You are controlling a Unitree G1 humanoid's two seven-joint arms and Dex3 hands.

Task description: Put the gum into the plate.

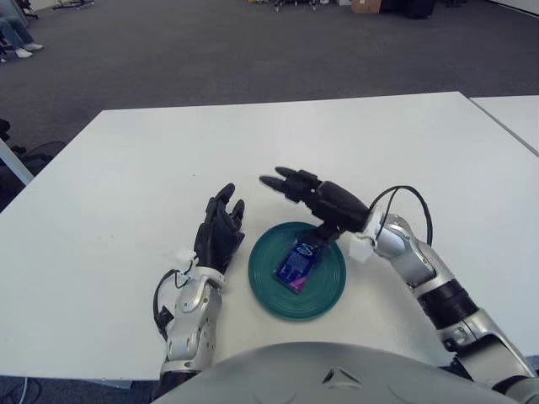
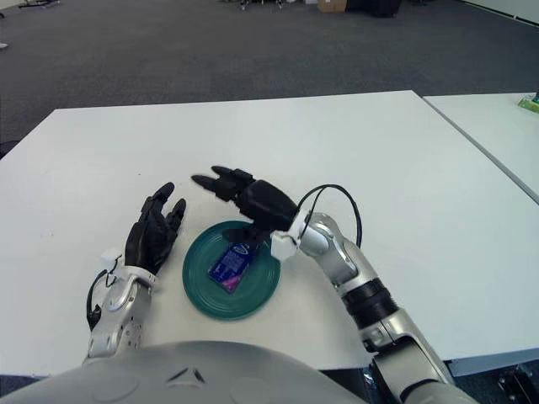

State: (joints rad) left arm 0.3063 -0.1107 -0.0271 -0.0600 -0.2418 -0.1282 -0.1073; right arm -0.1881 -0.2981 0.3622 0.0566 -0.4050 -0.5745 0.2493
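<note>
A small blue gum packet lies flat inside a round dark-green plate on the white table, a little left of the plate's middle and turned at a slant. Its wrapper shows a pale logo patch near the upper end and a purple corner at the lower end — the printing is too small to read, so no brand can be made out.

The right hand is raised over the far rim of the plate, its black fingers stretched out straight and pointing to the left, spread and holding nothing. It is clear of the packet. A black cable loops over the silver wrist behind it, and a small white tag sits at the wrist joint.

The left hand shows just beside the plate's left edge, palm facing the plate, its fingers extended upward and loosely apart — empty too. Whether it touches the tabletop cannot be told.

Beyond the table lies grey carpet. A second white table stands to the right.
</note>
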